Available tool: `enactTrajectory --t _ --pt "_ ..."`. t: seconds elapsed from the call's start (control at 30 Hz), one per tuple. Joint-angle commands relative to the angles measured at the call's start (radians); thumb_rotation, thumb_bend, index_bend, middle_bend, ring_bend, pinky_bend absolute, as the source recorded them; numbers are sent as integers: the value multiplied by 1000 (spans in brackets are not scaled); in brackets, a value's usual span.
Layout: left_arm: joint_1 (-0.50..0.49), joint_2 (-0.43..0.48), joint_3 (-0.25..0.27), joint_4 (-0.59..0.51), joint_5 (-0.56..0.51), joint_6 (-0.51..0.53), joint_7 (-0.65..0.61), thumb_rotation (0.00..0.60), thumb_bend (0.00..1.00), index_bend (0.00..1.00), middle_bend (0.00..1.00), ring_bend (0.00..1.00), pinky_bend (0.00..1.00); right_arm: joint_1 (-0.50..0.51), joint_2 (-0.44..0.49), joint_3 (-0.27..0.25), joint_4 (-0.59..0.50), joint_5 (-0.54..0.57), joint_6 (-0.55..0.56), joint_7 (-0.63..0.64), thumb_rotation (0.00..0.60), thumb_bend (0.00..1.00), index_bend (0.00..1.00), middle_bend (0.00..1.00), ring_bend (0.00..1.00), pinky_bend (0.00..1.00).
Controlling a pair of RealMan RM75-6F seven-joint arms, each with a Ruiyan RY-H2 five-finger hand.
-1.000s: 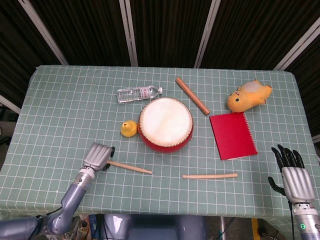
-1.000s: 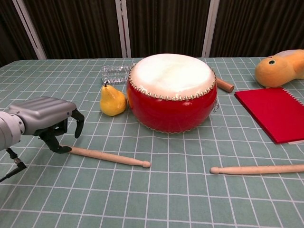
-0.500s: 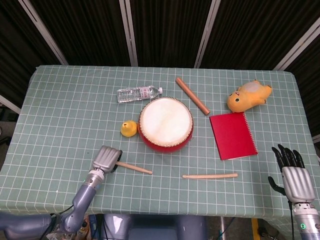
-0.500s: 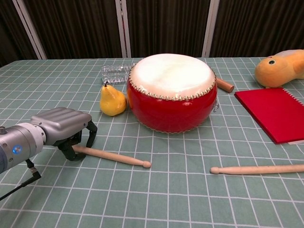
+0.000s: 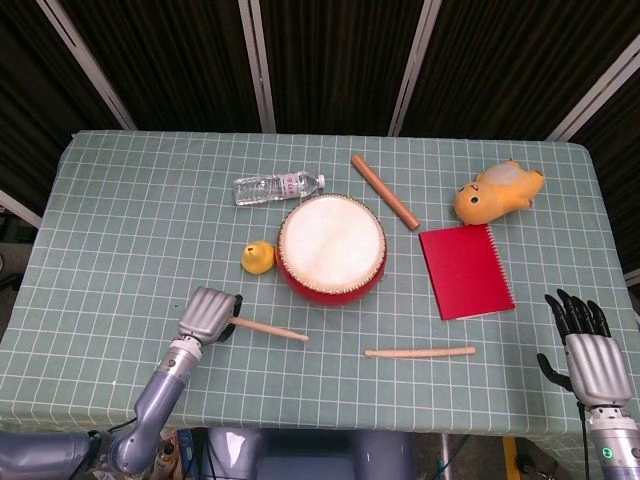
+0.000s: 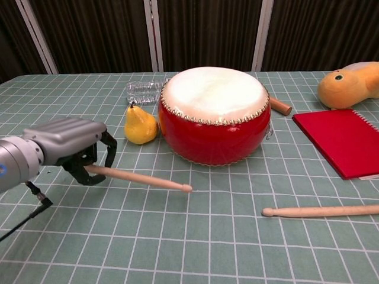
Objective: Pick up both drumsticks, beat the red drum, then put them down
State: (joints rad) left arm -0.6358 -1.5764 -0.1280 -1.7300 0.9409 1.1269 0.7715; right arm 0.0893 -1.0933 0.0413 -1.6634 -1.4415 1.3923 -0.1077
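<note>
Your left robot hand grips one drumstick by its butt, tip raised just off the table before the red drum; next, bring your right robot hand, released and idle, to the other drumstick.

round red drum w/ white skin upright mid-table; one pale wooden drumstick lifted at left, other pale wooden drumstick flat on table.
</note>
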Motion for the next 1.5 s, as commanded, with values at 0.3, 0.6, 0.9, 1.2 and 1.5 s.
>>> enactTrajectory --t 0.3,0.6,0.9,1.2,1.5 --pt "90 266 -33 -212 122 115 -177 600 528 768 1000 1000 1000 25 8 -17 -30 -15 -51 -39 600 357 56 516 556 517" --pt "152 378 -8 -246 201 150 -296 600 528 769 1000 1000 1000 111 -77 -20 -149 123 -213 -328 600 357 346 1000 1000 970" --pt "170 397 4 -245 228 153 -337 600 528 770 1000 1000 1000 143 -214 -7 -128 218 -199 -500 600 357 436 1000 1000 1000" --pt "175 403 3 -230 236 148 -361 600 528 770 1000 1000 1000 169 -279 11 -61 282 -200 -536 600 357 479 1000 1000 1000" --pt "168 402 -4 -213 230 133 -367 600 528 770 1000 1000 1000 185 -311 10 -18 328 -209 -543 600 357 479 1000 1000 1000"
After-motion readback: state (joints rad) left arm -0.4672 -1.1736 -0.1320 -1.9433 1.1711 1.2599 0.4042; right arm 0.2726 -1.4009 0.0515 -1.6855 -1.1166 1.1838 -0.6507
